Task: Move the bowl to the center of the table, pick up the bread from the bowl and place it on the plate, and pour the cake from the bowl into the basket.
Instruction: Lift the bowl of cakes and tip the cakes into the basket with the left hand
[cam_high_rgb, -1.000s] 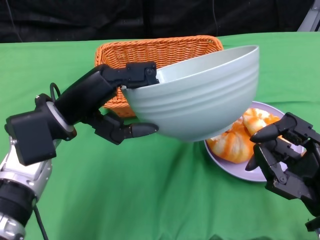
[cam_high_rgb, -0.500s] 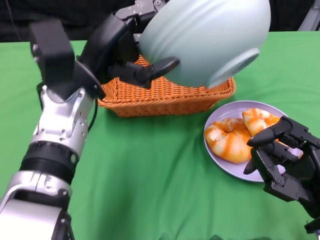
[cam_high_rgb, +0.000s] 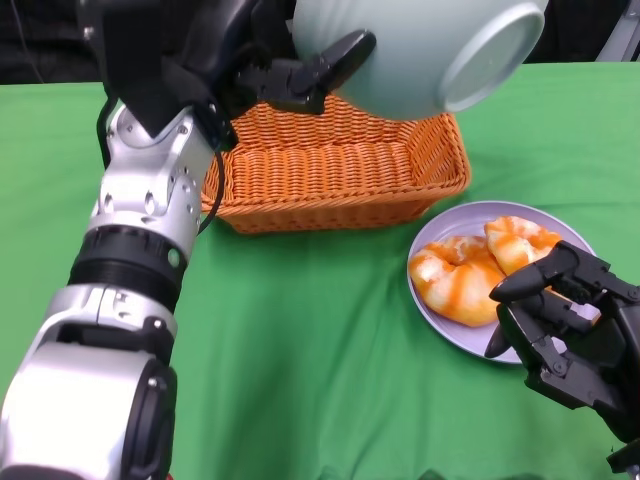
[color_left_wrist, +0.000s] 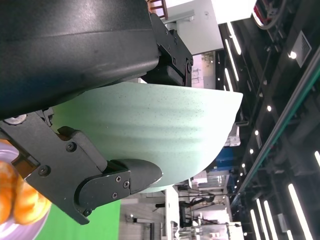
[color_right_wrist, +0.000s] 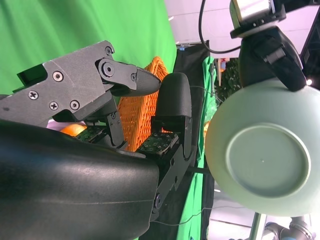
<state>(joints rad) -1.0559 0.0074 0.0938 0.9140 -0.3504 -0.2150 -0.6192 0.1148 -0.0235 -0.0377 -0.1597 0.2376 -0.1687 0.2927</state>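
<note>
The pale green bowl (cam_high_rgb: 425, 50) hangs tipped over the far side of the orange basket (cam_high_rgb: 335, 170), its base turned toward the camera. The left hand (cam_high_rgb: 285, 65) grips its rim, forearm raised steeply. The bread (cam_high_rgb: 480, 270) lies on the plate (cam_high_rgb: 450, 325); the right hand (cam_high_rgb: 565, 320) hovers beside it, empty, fingers loosely apart

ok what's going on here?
The left hand holds the bowl tipped steeply above the basket, its base facing the camera, in the pouring step. No cake shows in the visible part of the basket. The bread sits on the plate beside the basket. The right hand hovers at the plate's near edge, fingers apart, holding nothing.
</note>
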